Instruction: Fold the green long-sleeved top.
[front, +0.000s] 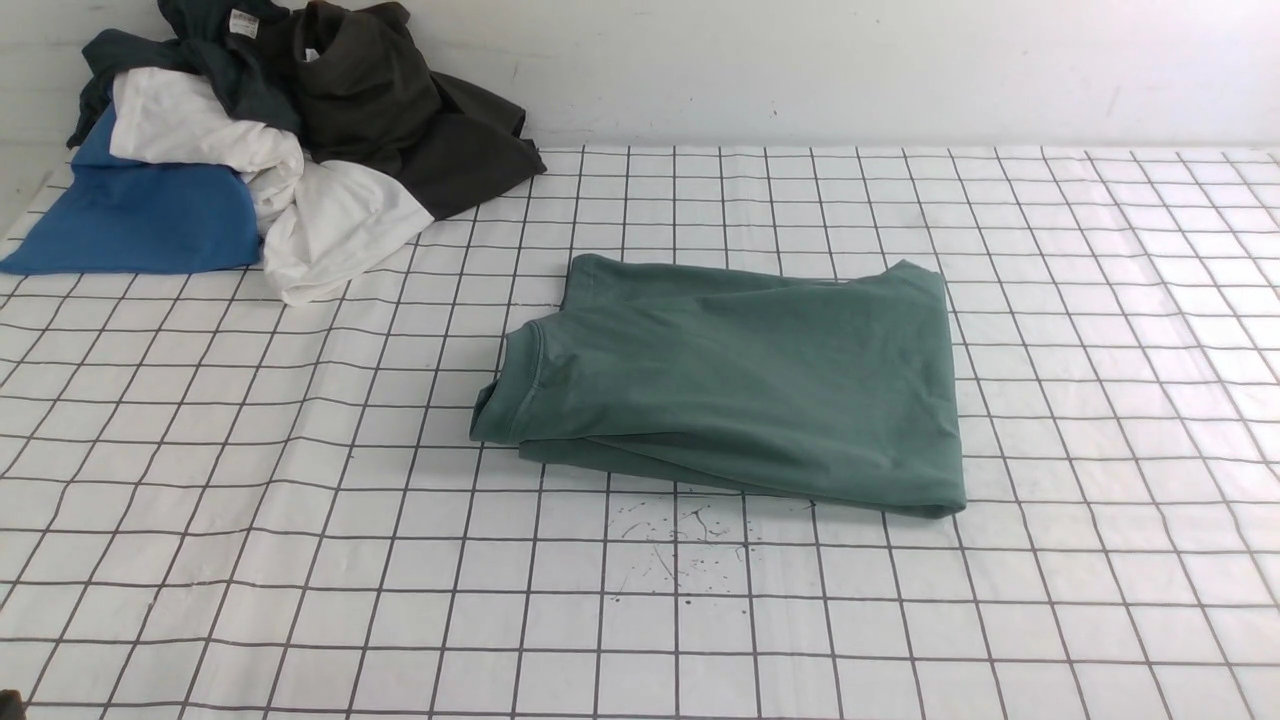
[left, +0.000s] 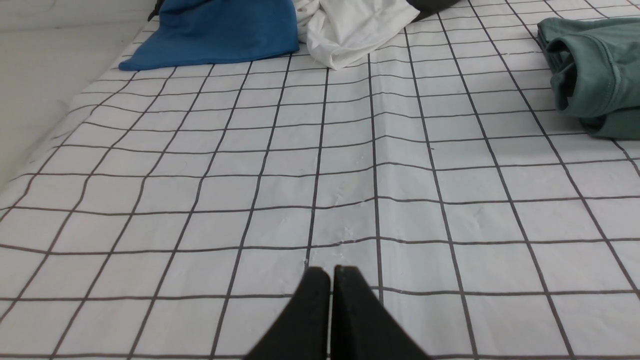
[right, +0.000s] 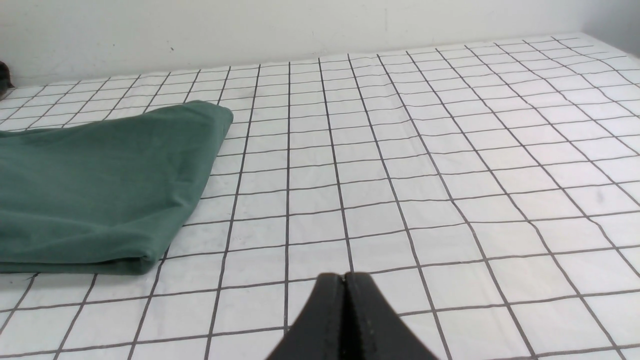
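I see the green top (front: 730, 385) lying folded in a neat block in the middle of the checked table cloth (front: 300, 560) (the pile of other clothes (front: 250, 140) sits far off in the corner). My left gripper (left: 331, 272) and right gripper (right: 344, 277) are both pinched closed, holding nothing, so I think folding is done and next I only need to keep my arms away from it

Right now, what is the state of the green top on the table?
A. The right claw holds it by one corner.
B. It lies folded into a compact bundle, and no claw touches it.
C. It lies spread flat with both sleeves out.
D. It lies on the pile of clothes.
B: the green top lies folded on the table, and both the left claw and right claw are shut and apart from it.
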